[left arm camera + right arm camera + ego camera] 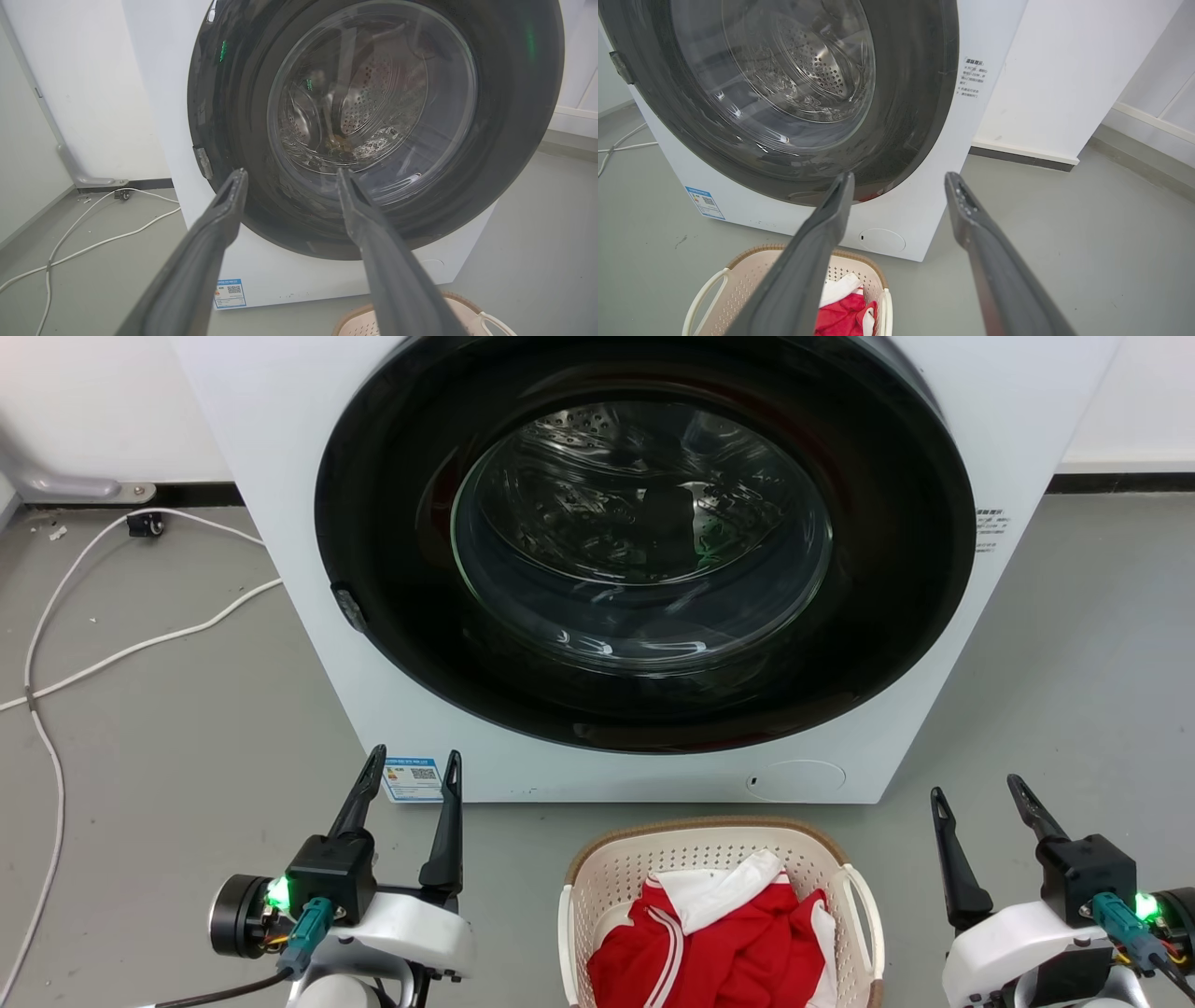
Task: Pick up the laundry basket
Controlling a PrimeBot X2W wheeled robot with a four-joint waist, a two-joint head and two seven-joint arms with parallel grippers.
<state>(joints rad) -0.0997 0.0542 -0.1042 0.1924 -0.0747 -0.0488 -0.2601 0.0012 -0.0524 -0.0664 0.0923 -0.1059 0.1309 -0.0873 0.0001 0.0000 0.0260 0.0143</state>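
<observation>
On the grey floor (187, 728) before the white washer (280, 476), your cream perforated plastic laundry basket (611, 877) sits between left pincer (415, 761) and right pincer (976, 789), both spread apart.

Between the left gripper (416, 756) and the right gripper (976, 787), the laundry basket (635, 868) runs off the head view's bottom edge, taking its near rim and the lower folds of the red garment (719, 943). In the right wrist view a finger (803, 275) covers the basket's middle. The print on the sticker (412, 778) just beyond the left fingertips is too small to read.
</observation>
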